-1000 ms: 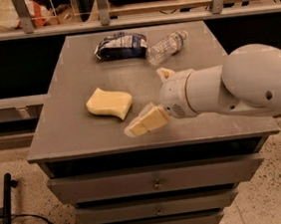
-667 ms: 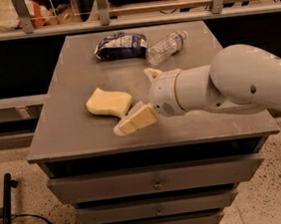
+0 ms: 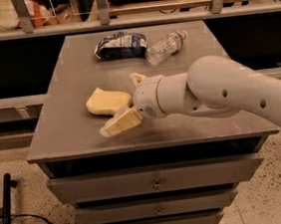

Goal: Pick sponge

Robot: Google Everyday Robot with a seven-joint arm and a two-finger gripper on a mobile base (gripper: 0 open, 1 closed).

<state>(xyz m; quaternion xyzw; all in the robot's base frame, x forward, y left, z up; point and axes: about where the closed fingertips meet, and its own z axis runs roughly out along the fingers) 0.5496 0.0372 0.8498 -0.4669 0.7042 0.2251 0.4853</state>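
Note:
The sponge (image 3: 105, 101), a pale yellow foam block with wavy edges, lies flat on the left middle of the grey cabinet top (image 3: 73, 136). My gripper (image 3: 120, 105) reaches in from the right on a white arm (image 3: 218, 88) and is open. One tan finger (image 3: 122, 122) sits just in front of the sponge's right end. The other finger (image 3: 137, 78) sits just behind that end. The sponge's right end lies between them. I cannot tell whether the fingers touch it.
A blue-and-white snack bag (image 3: 120, 45) and a clear plastic bottle (image 3: 166, 46) lie at the back of the top. The cabinet has drawers (image 3: 155, 180) below. A rail with posts (image 3: 121, 22) runs behind it. A black stand and cable (image 3: 8, 213) are on the floor at left.
The arm has moved left toward the sponge. The front finger now lies right in front of the sponge's right end. The sponge, bag and bottle have not moved.

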